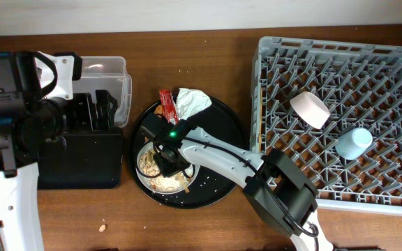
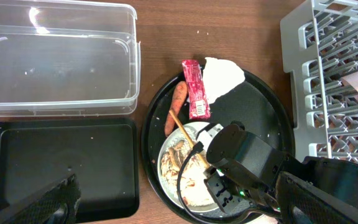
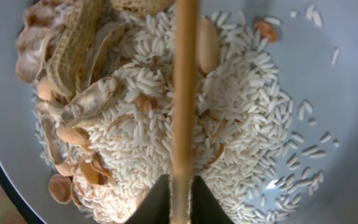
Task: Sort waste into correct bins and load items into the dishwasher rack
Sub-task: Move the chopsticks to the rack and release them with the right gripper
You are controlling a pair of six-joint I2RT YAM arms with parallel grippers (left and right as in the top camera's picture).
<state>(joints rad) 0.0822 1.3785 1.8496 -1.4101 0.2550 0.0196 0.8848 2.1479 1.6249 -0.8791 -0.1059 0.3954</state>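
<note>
My right gripper (image 1: 167,162) (image 3: 182,193) is shut on a thin wooden chopstick (image 3: 183,93) (image 2: 185,134), low over the wider white dish (image 1: 139,176) (image 3: 328,93). The dish holds pale rice scraps (image 3: 229,118) and peanut shells. A crumpled white napkin (image 1: 192,102) (image 2: 221,78), a red wrapper (image 1: 167,104) (image 2: 195,90) and an orange food piece (image 2: 177,106) lie behind the dish. The clear tub (image 1: 110,70) (image 2: 55,68) and black rectangular tray (image 1: 82,164) (image 2: 61,162) are at the left. My left gripper (image 1: 93,111) (image 2: 176,193) hangs open above them. The grey rack (image 1: 271,63) holds the pink cup (image 1: 309,109) and blue cup (image 1: 354,143).
The dish and waste sit on a large round black tray (image 1: 218,185) (image 2: 260,106) between the bins and the rack. The rack's corner (image 2: 303,50) stands close to that tray. A small crumb (image 1: 103,226) lies on the wooden table near the front edge.
</note>
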